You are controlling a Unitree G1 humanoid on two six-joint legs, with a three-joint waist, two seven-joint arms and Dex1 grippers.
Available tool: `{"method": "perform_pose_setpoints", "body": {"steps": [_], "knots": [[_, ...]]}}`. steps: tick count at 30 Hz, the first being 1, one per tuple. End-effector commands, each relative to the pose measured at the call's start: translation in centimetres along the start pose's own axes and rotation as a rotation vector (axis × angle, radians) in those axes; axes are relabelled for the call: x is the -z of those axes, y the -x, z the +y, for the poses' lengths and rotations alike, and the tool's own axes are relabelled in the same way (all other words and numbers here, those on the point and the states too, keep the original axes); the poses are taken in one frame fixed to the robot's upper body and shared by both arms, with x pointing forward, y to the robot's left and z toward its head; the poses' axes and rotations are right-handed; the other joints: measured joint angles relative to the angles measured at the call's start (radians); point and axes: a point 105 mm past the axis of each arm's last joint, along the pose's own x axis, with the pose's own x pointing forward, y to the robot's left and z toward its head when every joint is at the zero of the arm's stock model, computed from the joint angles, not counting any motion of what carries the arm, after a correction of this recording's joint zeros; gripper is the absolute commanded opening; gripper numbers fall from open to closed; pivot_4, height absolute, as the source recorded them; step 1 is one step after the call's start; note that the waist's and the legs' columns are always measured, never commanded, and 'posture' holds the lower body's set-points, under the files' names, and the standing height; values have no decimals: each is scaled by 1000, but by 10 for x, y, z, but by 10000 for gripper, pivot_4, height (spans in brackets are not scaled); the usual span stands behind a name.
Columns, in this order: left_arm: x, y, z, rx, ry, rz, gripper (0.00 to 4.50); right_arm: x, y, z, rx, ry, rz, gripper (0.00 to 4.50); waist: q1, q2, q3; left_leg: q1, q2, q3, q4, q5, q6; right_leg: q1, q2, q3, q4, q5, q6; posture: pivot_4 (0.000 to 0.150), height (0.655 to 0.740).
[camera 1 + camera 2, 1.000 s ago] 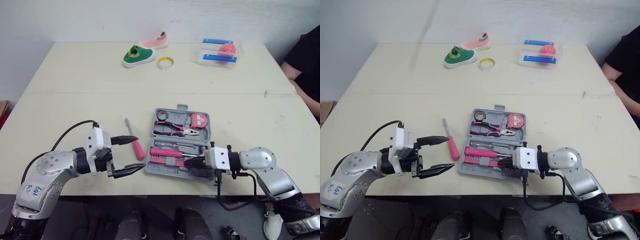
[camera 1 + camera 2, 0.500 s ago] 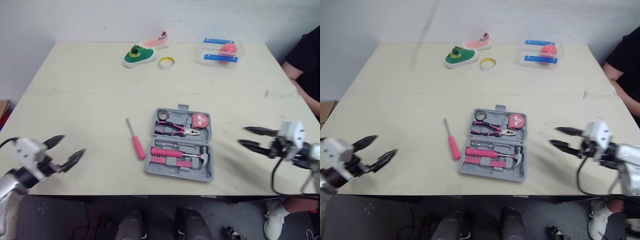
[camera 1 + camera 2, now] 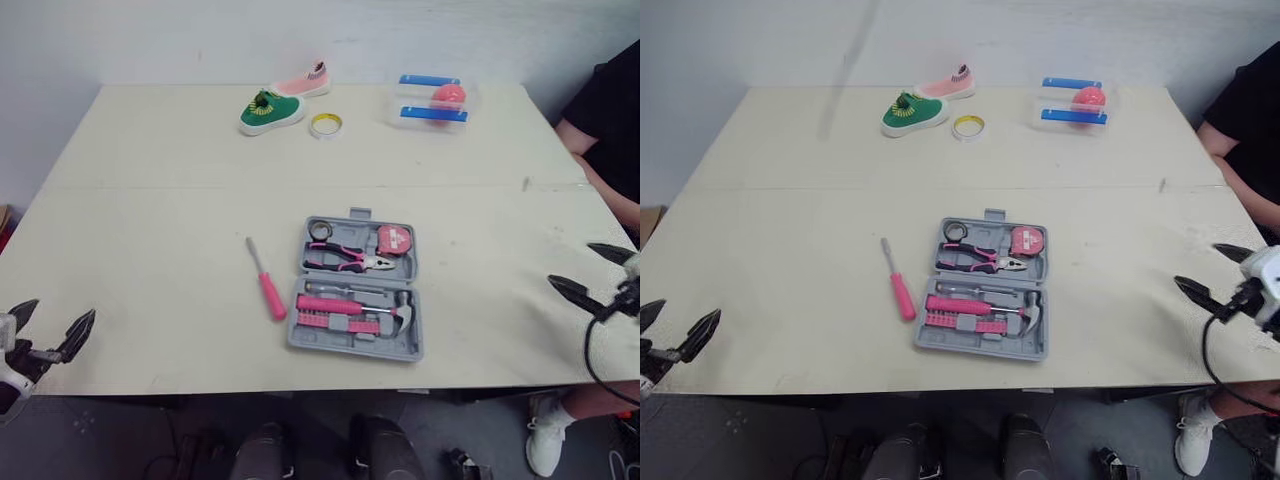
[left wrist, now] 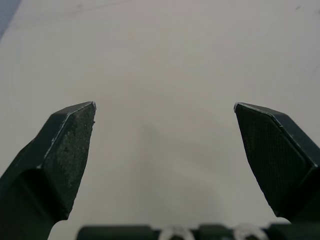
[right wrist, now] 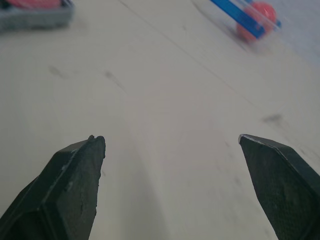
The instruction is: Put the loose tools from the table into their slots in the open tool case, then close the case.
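From the head views, the pink-handled screwdriver [image 3: 262, 282] lies on the surface [image 3: 150, 200] just left of the open tool case [image 3: 358, 290], its long axis running away from the robot, tip far. The left end effector [image 3: 55, 318] and right end effector [image 3: 570, 263] hang spread open and empty. The right wrist view catches a corner of the case.

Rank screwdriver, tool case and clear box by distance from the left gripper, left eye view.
From the left gripper, at the table's near left edge:
1. screwdriver, loose, just left of the case.
2. tool case, open, near centre.
3. clear box, far right corner.
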Motion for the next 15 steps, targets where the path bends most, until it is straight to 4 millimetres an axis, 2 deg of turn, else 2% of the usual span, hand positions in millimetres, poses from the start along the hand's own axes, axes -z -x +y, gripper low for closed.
{"method": "perform_pose_setpoints", "body": {"steps": [1, 6, 9, 10, 15], "knots": [[-24, -11, -28, 93, 22, -47, 45000, -36, -22, 20, -140, 30, -164, 44662, 5, 0, 0, 0, 0, 0, 0, 0, 0, 0, 0, 0, 1, 0, 0, 1500, 7400], [-36, -37, -86, 237, 72, 8, 45000, -70, -46, 49, -279, 8, -318, 44662, 17, 3, 1, 0, -1, -1, 0, 1, 0, -1, 0, 0, 2, 0, 0, 1500, 7400], [-37, -51, -115, 264, 128, 69, 45000, -79, -53, 70, -389, -1, -355, 44662, 27, 3, 1, 0, -3, -1, 2, 2, 1, 0, -1, 0, 3, 0, 0, 1500, 7400], [-38, -53, -119, 256, 147, 80, 45000, -80, -53, 74, -408, -6, -361, 44662, 33, 3, 1, 0, -3, -1, 2, 2, 1, 0, -1, 1, 3, 0, 0, 1500, 7400], [-38, -70, -166, 317, 191, 161, 45000, -93, -60, 89, -486, 20, -395, 44662, 37, 2, 1, 0, -3, -1, 2, 6, 6, 0, 0, 0, 5, 1, 0, 1500, 7400]]}}
